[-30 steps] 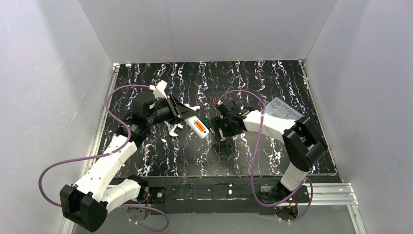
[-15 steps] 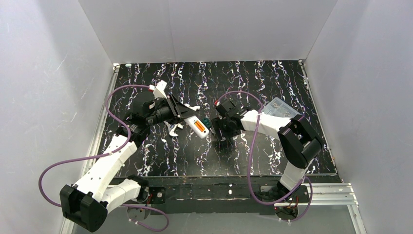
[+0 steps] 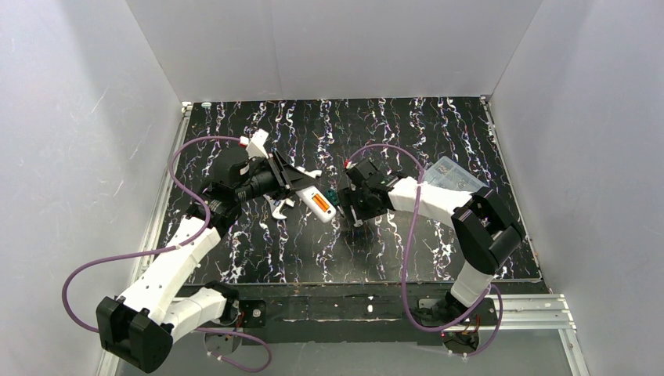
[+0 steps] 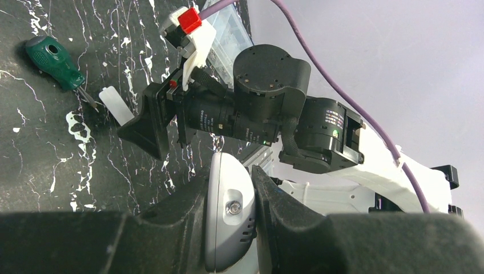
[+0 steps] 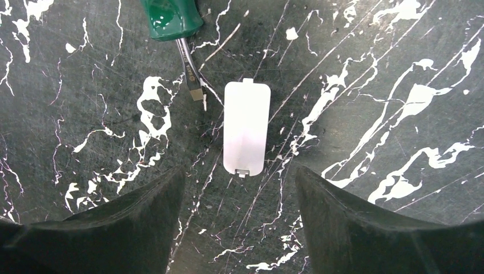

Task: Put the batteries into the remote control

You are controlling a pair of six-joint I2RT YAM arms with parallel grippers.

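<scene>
My left gripper (image 3: 297, 183) is shut on the white remote control (image 3: 316, 201), held above the table with its back up. An orange battery (image 3: 319, 205) shows in the recess. In the left wrist view the remote's rounded end (image 4: 228, 220) sits clamped between both fingers. My right gripper (image 5: 240, 228) is open and points down at the table just right of the remote, with nothing between its fingers. A small loose white cover piece (image 5: 246, 127) lies flat ahead of its fingertips.
A green-handled screwdriver (image 5: 171, 17) lies beside the cover, its blade tip (image 5: 197, 91) close to the cover's corner. A clear plastic box (image 3: 450, 174) sits at the right rear of the black marbled table (image 3: 258, 251). White walls surround the table.
The right arm's elbow swung slightly and came back; its gripper stays over the cover. The left arm and the remote have not moved.
</scene>
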